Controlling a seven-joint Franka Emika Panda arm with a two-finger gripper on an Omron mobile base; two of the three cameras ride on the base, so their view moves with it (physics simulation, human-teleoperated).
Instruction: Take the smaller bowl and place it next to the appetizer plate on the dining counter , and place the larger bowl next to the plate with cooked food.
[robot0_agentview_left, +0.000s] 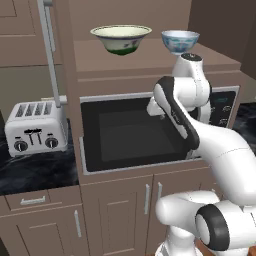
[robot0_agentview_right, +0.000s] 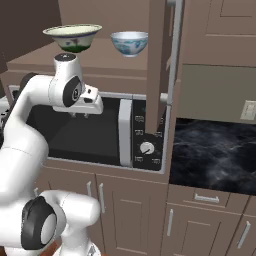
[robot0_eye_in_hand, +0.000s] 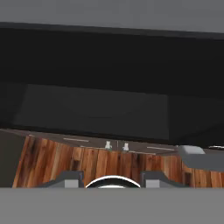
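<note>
A: Where are you in the task?

B: Step one, not begun by the look of it. Both bowls sit on the brown ledge (robot0_agentview_left: 150, 60) above the microwave (robot0_agentview_left: 130, 132). The smaller bowl (robot0_agentview_left: 180, 41), blue-patterned, is toward the ledge's right end in the left base view, near the front edge. The larger bowl (robot0_agentview_left: 121, 38), cream w/ green foot, stands apart from it toward the ledge's left end.

A: Gripper?

B: Your gripper (robot0_agentview_right: 80, 114) hangs in front of the microwave's dark window, below the ledge, well apart from both bowls. Fingertips (robot0_eye_in_hand: 70, 178) show in the hand view w/ a gap between them and nothing in it, so it's part open, holding nothing.

A: Next move?

B: I'd say you need to lift the hand above ledge height, then come at the smaller bowl's rim. Open wider first, prob.

A: Room to move?

B: Tight-ish. The upright cabinet panel (robot0_agentview_right: 157, 65) stands just beside the smaller bowl in the right base view, so approach from the front or from above, not from that side. Mind the ledge's front edge on the way up. The toaster (robot0_agentview_left: 36, 127) on the black marbled counter (robot0_agentview_left: 35, 172) is well clear. Can't see the dining counter or either plate from here, so you'll likely have to drive the base after the pick.
</note>
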